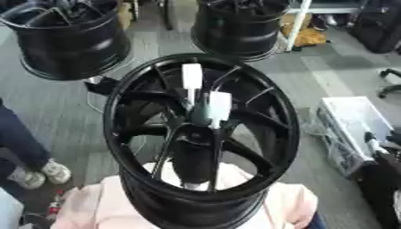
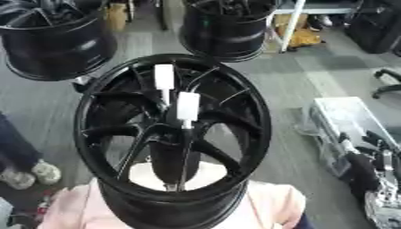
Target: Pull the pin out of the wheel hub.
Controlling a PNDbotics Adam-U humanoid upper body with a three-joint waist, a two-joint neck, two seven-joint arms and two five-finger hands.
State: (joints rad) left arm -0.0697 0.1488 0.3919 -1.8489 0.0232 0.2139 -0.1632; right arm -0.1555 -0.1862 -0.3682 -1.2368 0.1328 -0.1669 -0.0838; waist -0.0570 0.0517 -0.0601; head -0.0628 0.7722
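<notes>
Grey floor around black wheel hub (two white pins upright).

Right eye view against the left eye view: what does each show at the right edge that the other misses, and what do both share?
Only the right eye view shows the robot's right hand well, low at the right edge, below the white box. Only the left eye view shows more of the person's shoes at the left edge; the right hand is just a dark sliver there. Both share the black wheel hub in the centre, two white-handled pins standing in it, and two more wheels behind. No left hand appears.
</notes>
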